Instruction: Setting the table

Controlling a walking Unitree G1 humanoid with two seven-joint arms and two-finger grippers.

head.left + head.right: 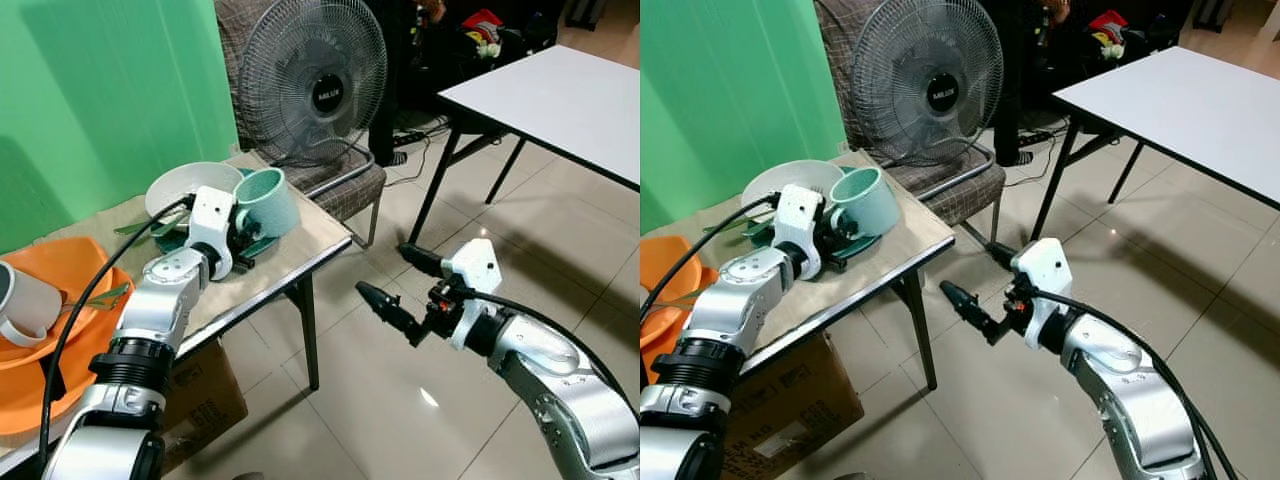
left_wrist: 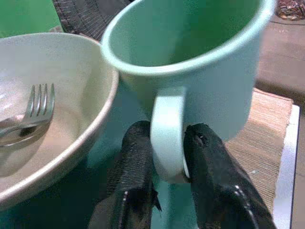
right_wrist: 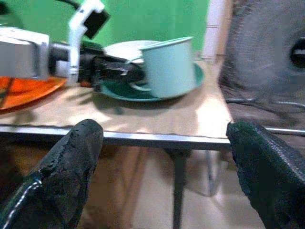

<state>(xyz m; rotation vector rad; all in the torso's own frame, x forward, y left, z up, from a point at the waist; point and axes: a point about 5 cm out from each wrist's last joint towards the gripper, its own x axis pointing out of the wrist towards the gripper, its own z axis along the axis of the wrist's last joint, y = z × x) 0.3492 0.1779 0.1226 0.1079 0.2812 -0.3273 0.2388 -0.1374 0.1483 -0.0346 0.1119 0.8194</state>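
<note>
— Two grippers in the eye views?
— Yes. The left gripper (image 1: pixel 243 235) clamps the mug (image 1: pixel 266 201) by its handle, tilted over a green plate (image 1: pixel 855 243) on the small table (image 1: pixel 310 240). The right gripper (image 1: pixel 398 283) hangs wide over the floor.
— Left wrist?
— Fingers (image 2: pixel 133 167) pinch the handle; a fork (image 2: pixel 28 114) lies in the bowl (image 2: pixel 71 138) beside.
— Right wrist?
— Fingers (image 3: pixel 66 162) spread, facing the table.
</note>
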